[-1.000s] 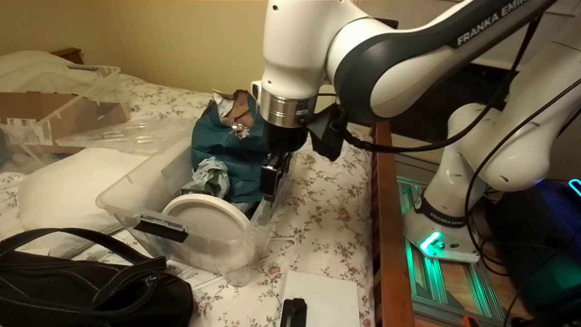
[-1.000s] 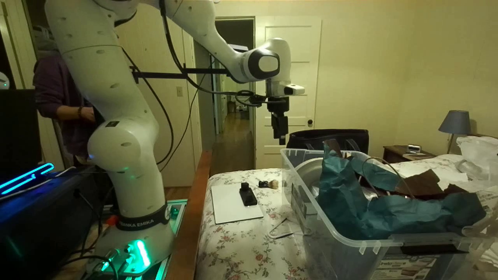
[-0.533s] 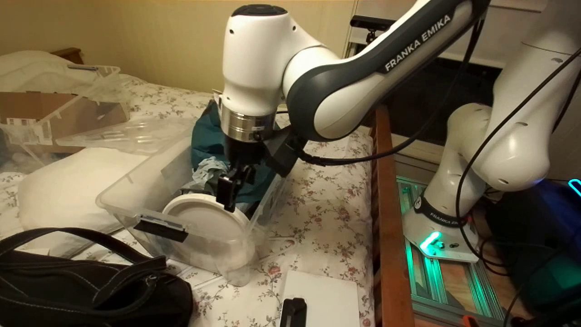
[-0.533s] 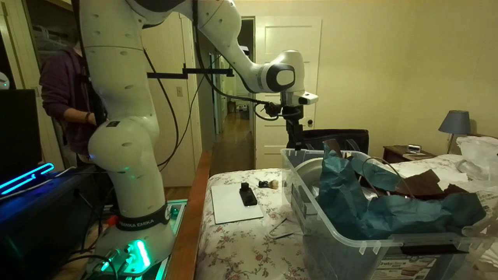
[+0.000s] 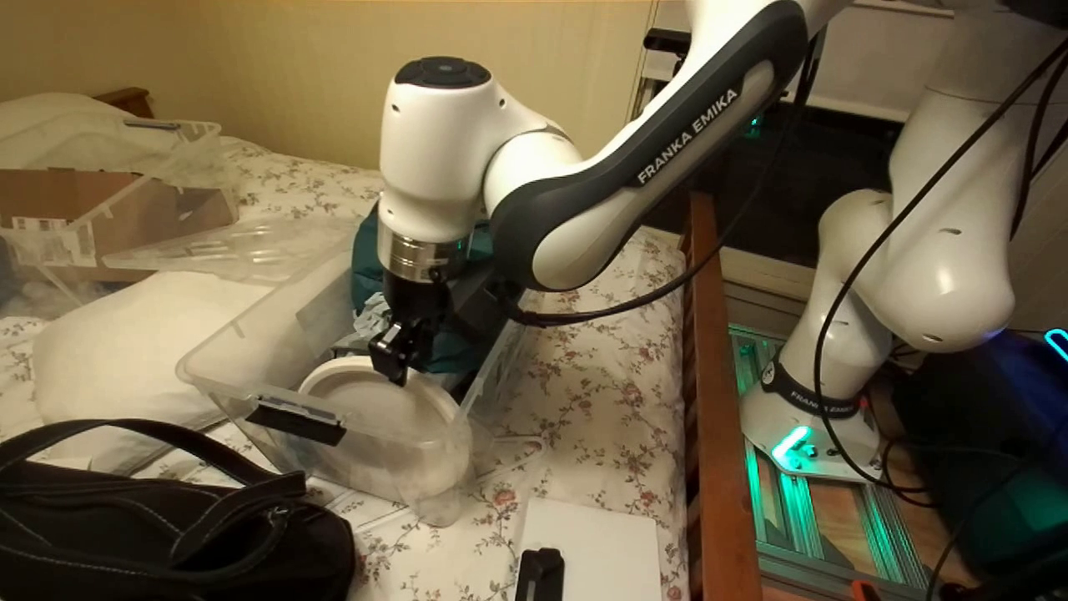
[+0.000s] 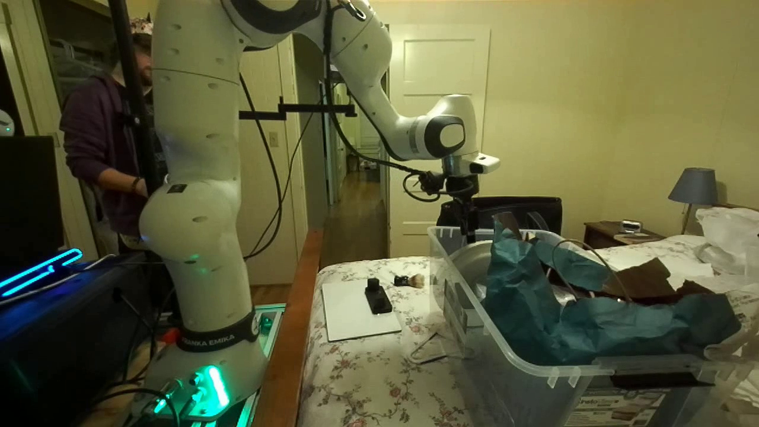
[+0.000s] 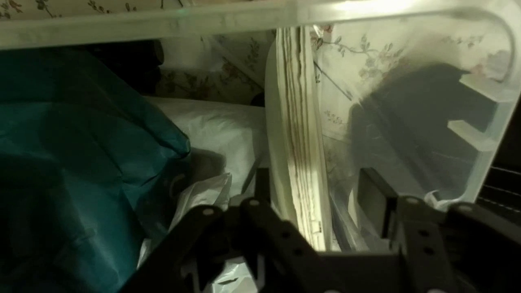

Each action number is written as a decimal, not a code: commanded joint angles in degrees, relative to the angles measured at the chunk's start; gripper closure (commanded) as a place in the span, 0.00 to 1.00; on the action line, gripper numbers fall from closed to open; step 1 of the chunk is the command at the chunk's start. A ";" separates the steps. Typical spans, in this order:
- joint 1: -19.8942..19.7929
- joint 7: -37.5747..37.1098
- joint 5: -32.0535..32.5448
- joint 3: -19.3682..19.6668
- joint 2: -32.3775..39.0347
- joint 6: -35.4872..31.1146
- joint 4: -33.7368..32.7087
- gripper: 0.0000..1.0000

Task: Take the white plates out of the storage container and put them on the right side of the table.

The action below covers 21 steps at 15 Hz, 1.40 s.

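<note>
Two fingers point(image 7: 376, 199) stand spread apart at the end of the arm point(image 5: 634, 167), pointing down. In the wrist view you see the plates point(image 7: 299, 134), stacked on edge, running between them: one finger lies just beside the stack, while a gap shows between the stack and the opposite finger. You cannot tell whether either one touches. In both exterior views your fingers reach the upper rim of the plates, which are inside the bin point(image 7: 203, 21), near the end wall that carries a black latch point(image 5: 296, 421). On the plates' other side you find crinkled whitish material point(image 7: 228, 126), its kind unclear, then the teal bag point(image 6: 545, 320), which fills much of the remaining space.

The bin rests on the bed point(image 6: 367, 379), covered by a flower-printed white cloth. Beside it, in an exterior view, you have a brush point(image 6: 409, 280) and a white board point(image 6: 353, 317) bearing a black stand point(image 6: 378, 299). Near the latch end of the bin sits the black bag point(image 5: 183, 526). A wooden rail point(image 5: 713, 401) runs along the bed's edge, with the arm's base point(image 5: 813, 417) just beyond it. Farther out, you see a lamp point(image 6: 694, 187) and a person point(image 6: 101, 142) behind the arm.
</note>
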<state>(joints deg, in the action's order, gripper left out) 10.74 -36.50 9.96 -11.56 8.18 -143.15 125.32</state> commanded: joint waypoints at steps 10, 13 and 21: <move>3.06 -2.68 1.55 4.98 4.31 -9.61 -0.38 0.71; 3.12 -2.52 1.29 6.14 4.55 -11.73 0.91 0.89; 3.60 -1.02 -3.24 4.83 -7.83 -7.58 3.66 0.98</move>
<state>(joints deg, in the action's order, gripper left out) 13.28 -35.36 7.00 -7.41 9.97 -154.39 125.84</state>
